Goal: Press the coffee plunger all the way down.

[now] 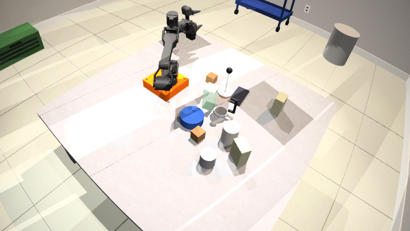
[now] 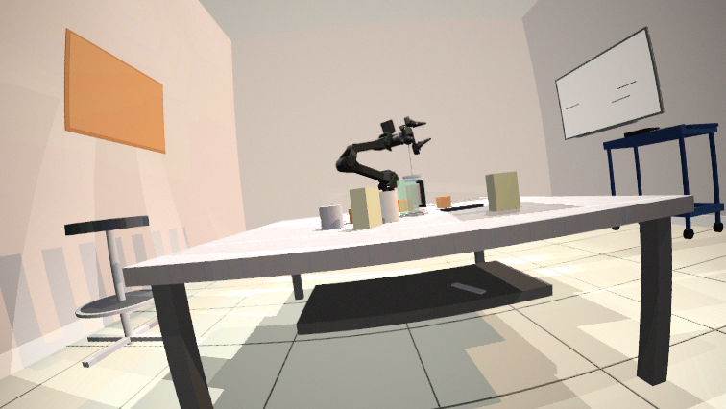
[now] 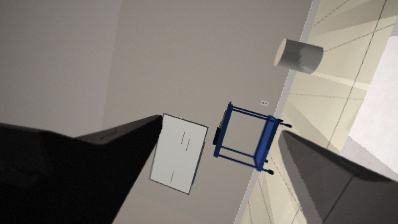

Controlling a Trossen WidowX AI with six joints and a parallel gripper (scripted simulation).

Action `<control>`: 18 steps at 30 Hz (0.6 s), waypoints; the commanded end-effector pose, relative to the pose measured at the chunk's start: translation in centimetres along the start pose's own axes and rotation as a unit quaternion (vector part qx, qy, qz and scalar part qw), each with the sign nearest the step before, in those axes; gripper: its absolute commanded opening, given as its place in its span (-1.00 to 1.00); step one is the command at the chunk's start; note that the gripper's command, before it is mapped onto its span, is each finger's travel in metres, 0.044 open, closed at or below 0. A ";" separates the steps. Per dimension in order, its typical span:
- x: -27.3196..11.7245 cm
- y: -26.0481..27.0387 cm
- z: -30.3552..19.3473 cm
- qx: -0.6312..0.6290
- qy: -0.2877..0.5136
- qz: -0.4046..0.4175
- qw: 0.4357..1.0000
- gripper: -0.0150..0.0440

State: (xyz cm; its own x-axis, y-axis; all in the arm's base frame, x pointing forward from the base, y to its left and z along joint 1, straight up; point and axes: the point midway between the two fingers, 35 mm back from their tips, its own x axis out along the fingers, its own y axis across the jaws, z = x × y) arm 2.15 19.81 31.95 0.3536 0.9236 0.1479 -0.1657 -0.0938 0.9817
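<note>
1. The gripper (image 1: 196, 19) stood wide open with nothing between its fingers, raised high on the folded arm (image 1: 167, 54) and well apart from everything on the table (image 1: 120, 160).
2. In the wrist view the two dark fingers framed only the far wall, a whiteboard (image 3: 179, 152), a blue cart (image 3: 245, 137) and a grey cylinder (image 3: 298, 55) — nothing from the table.
3. The coffee press (image 1: 222, 106) stood upright near the middle of the table, its black handle to the right, just beside a pale green block (image 1: 210, 98) and a blue disc (image 1: 191, 116).
4. Its plunger rod rose tall above the lid, topped by a black knob (image 1: 229, 70) — not pressed down.
5. A dark flat slab (image 1: 240, 95) lay just behind the press; a white cylinder (image 1: 230, 134) stood near its front.
6. The arm's orange base (image 1: 165, 85) sat left of the press, apart from it.
</note>
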 end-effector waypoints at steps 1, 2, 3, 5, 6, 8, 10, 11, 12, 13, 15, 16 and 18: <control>0.1 0.0 0.1 -0.004 -0.002 -0.001 1.000 0.95; 0.2 0.0 0.3 -0.013 -0.006 -0.003 1.000 1.00; 0.3 0.1 0.5 -0.021 -0.011 -0.005 1.000 1.00; 0.8 0.1 1.2 -0.052 -0.027 -0.013 0.998 1.00; 1.1 0.2 1.5 -0.055 -0.034 -0.018 0.998 1.00; 1.7 0.3 2.6 -0.088 -0.054 -0.033 0.994 1.00; 2.2 0.3 3.9 -0.137 -0.076 -0.054 0.986 1.00; 2.5 0.3 4.4 -0.154 -0.085 -0.060 0.983 1.00; 2.7 0.3 5.0 -0.173 -0.093 -0.069 0.978 1.00; 2.9 0.2 5.7 -0.194 -0.102 -0.081 0.972 1.00; 3.2 0.1 7.1 -0.236 -0.119 -0.108 0.958 1.00; 3.3 0.1 7.9 -0.257 -0.127 -0.122 0.950 1.00; 3.4 -0.1 9.5 -0.294 -0.142 -0.153 0.933 1.00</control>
State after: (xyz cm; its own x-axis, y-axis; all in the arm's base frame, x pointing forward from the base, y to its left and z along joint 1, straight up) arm 10.41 19.87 33.42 0.6364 0.7712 0.0163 -0.4484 0.3526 0.8213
